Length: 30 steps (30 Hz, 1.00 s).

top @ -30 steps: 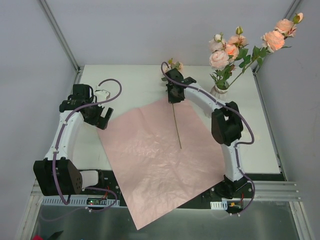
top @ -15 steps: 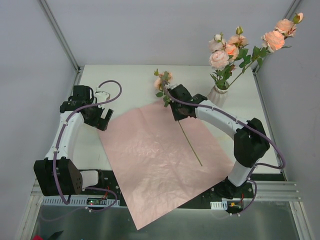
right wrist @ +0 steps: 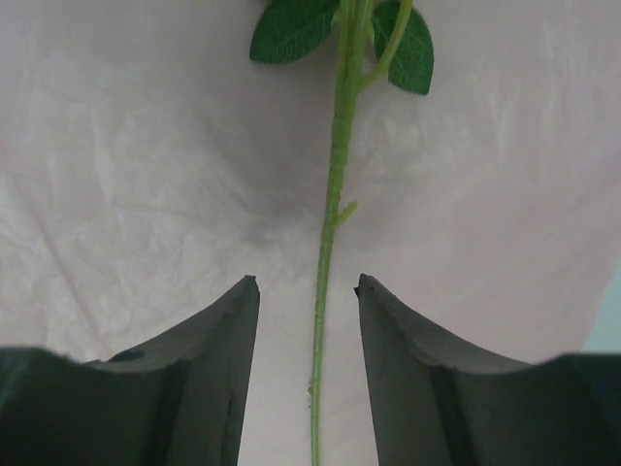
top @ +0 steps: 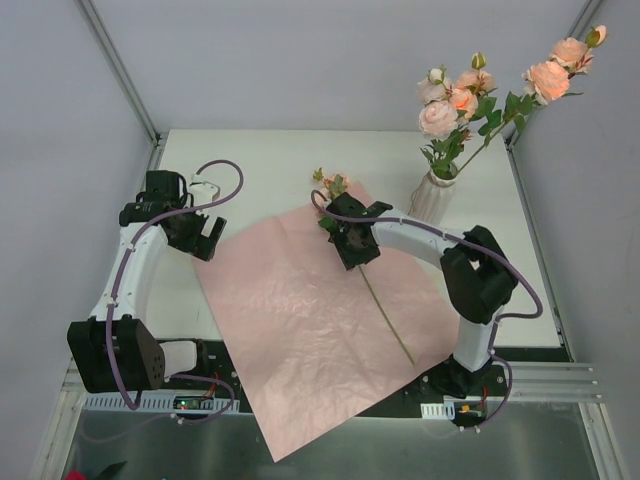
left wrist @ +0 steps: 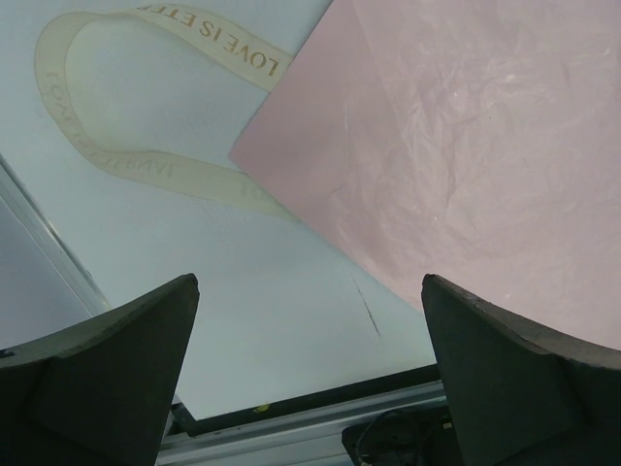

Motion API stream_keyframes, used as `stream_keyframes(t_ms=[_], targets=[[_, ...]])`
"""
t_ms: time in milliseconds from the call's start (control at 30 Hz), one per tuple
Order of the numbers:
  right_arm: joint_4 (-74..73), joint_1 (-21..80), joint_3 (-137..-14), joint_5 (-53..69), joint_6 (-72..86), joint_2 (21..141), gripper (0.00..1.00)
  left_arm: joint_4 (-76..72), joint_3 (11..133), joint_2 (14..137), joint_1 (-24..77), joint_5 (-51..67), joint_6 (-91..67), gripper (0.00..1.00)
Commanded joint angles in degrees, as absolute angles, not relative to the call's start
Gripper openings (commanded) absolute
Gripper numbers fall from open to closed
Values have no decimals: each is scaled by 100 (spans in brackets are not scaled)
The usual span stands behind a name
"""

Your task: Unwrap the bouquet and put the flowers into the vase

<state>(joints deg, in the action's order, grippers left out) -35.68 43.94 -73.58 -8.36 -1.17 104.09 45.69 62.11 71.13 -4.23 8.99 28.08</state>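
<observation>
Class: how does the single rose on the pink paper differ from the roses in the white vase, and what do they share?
The single thin-stemmed peach rose lies flat on the crinkled pink paper sheet; the peach-pink roses in the off-white ribbed vase stand upright. The single rose is one stem; the vase roses are several, fanned out. The open right gripper straddles the single rose; the vase roses stand free. Both have green leaves.

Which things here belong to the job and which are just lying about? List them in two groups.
For the job: loose rose, right gripper open astride its stem, vase, roses standing in it.
Lying about: pink paper sheet under the loose rose, cream ribbon at the sheet's edge.
</observation>
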Motion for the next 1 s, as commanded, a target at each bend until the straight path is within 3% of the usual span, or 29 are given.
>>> stream_keyframes(t_ms=[0,433,700,833,967], targets=[[-3849,4272,-8164,-993,-228,10880,49,4579,6223,6908,-492,967,2900,99],[-3727,3902,-8754,-897,-448,11663,43,4588,6187,6847,-527,958,2962,99],[-3639,3902,-8886,-633,-396,11847,33,4579,6223,6864,-536,914,2979,99],[-3647,3902,-9008,-624,-378,11900,23,4588,6223,6856,-545,914,2979,99],[-3683,3894,-9061,-694,-369,11830,1,4588,6240,6873,-536,923,2980,99]])
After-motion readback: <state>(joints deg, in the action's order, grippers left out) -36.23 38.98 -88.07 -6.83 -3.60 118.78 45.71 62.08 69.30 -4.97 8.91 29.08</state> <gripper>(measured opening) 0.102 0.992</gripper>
